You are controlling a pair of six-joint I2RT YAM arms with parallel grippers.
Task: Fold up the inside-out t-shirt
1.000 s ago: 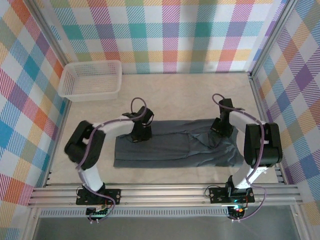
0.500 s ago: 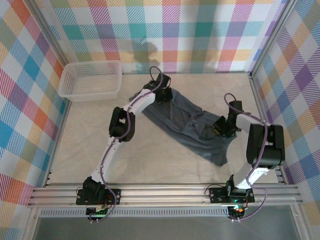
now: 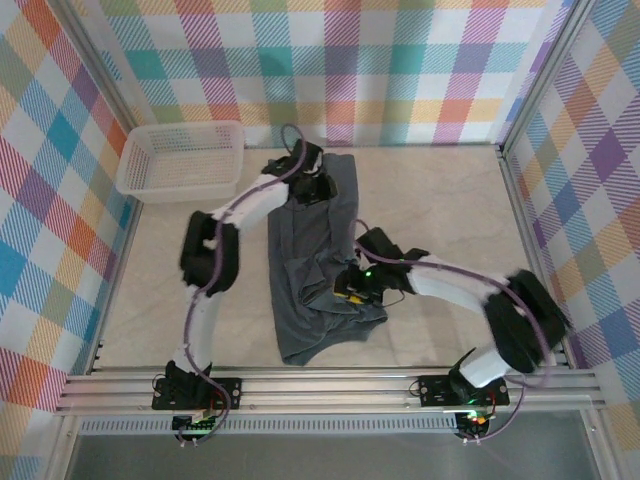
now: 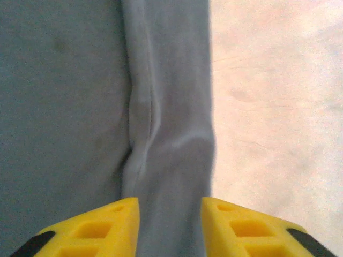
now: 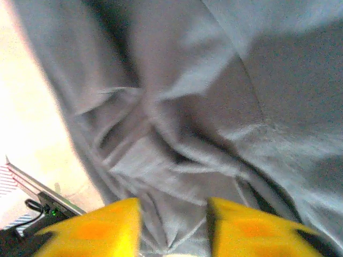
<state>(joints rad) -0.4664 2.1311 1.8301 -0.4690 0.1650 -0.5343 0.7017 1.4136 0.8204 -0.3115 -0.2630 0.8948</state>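
The dark slate-grey cloth t-shirt lies in a narrow, rumpled band on the pale worktop, with the left end effector and right end effector both spread over it, so the folding looks about half done.

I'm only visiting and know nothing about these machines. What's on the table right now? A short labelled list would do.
shirt: dark grey t-shirt, a rumpled strip running from far to near across the table
left claw: open, above a long fold at the shirt's far end
right claw: open, over bunched cloth near the shirt's middle
basket: white, far left corner, apart from the shirt
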